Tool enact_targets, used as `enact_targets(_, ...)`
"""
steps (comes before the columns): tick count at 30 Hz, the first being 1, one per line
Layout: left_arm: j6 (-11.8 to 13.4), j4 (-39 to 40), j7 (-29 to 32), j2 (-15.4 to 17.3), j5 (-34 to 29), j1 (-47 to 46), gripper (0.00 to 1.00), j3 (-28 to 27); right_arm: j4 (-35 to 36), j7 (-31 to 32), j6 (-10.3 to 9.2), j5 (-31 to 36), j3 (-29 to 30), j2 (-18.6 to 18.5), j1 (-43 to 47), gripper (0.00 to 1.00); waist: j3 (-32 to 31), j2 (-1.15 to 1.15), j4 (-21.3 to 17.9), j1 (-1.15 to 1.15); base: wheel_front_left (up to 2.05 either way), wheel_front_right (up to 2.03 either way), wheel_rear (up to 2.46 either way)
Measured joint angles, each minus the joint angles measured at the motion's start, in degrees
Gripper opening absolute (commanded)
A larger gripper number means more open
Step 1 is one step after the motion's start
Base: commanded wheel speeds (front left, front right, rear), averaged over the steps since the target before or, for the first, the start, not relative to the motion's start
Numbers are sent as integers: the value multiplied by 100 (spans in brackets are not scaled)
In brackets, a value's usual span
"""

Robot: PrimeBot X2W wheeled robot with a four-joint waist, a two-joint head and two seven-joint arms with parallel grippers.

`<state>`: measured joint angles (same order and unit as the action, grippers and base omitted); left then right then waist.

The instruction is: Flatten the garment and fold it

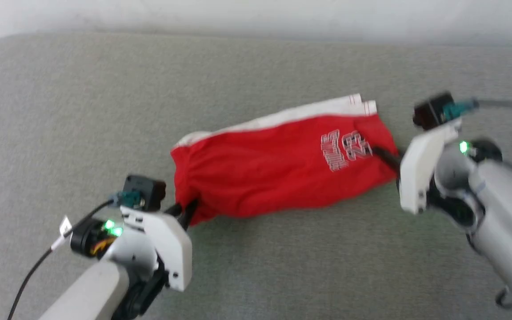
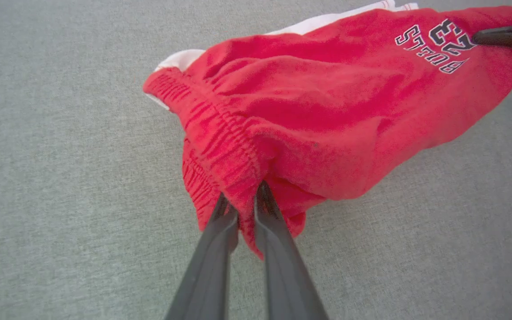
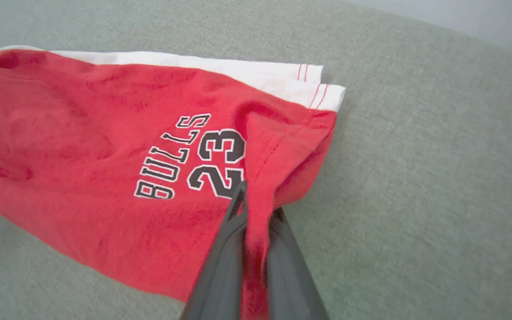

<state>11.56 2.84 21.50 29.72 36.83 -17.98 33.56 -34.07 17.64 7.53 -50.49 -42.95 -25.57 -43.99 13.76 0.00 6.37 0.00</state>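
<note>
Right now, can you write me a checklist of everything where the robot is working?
Surface: grey-green cloth surface, bare around the shorts.
Job's things: red shorts, lying bunched and not flat; white stripe along the far edge; "BULLS 23" print near the right end.
Clutter: nothing seen.
Grippers: left pincer shut on the waistband; right pincer shut on the leg hem.
Cables: black cable hanging from the left wrist; grey cable at the right wrist camera. Neither touches the shorts.
Surroundings: pale wall beyond the far edge.
</note>
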Motion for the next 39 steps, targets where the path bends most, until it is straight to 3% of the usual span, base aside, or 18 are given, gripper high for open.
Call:
enact_targets(7,249,337,179,278,258,877,0,7,847,-231,1,103,294,-226,1639,0,-355,0,-389,0,0,0,0)
enact_targets(14,616,552,209,301,501,1706,0,0,1430,-316,1,542,1272,-11,3187,2,-643,0,-759,-1,0,0,0)
enact_targets(15,645,566,183,288,541,1793,0,-8,1510,-339,1,638,1439,85,3349,33,-670,0,-805,-1,0,0,0)
enact_targets(16,691,573,143,277,553,1861,1,-14,1585,-346,1,744,1580,178,3500,100,-693,0,-848,-1,0,0,0)
enact_targets(17,732,576,87,261,553,1905,82,-30,1656,-315,1,870,1695,258,3627,100,-714,0,-885,-1,0,0,0)
enact_targets(18,757,576,42,246,554,1920,100,-52,1727,-305,1,984,1826,345,3743,100,-733,0,-915,-1,0,0,0)
enact_targets(22,851,580,-297,147,526,1919,100,-192,2137,-445,0,1425,2485,692,4057,100,-779,0,-943,0,0,0,0)
enact_targets(27,1121,573,-1132,-8,179,1875,100,-499,2621,-546,0,1994,3404,1054,4288,100,-813,0,-859,0,0,0,0)
enact_targets(34,1117,274,-2522,-415,-181,1589,100,-736,3063,102,0,2594,4199,1385,4410,100,-840,0,-684,0,0,0,0)
enact_targets(39,1050,-116,-3381,-646,-345,1512,100,-853,3110,762,0,2699,4318,1377,4402,100,-810,0,-568,0,0,0,0)
